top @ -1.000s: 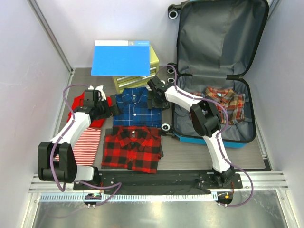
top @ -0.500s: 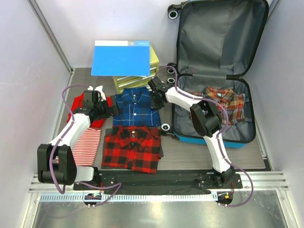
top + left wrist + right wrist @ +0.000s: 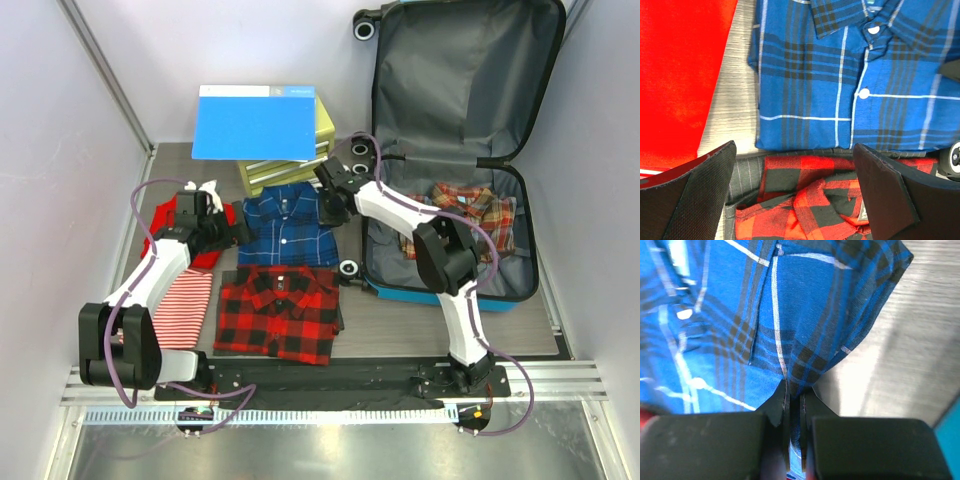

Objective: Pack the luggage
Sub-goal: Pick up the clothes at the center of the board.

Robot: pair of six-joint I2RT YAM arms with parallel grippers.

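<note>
Your right gripper (image 3: 794, 402) has its jaws pressed together on the blue plaid shirt (image 3: 740, 315), with a fold of its right edge pinched between them. Your left gripper (image 3: 794, 150) hangs over the shirt's near left corner, jaws spread wide and holding nothing. The luggage (image 3: 460, 80) lies open on the right of the desk (image 3: 400, 325), lid raised, with a brown plaid shirt (image 3: 470, 215) inside.

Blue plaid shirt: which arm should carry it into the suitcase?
Right. The right gripper is shut on the blue plaid shirt, beside the open suitcase; the left gripper hangs open, holding nothing.
</note>
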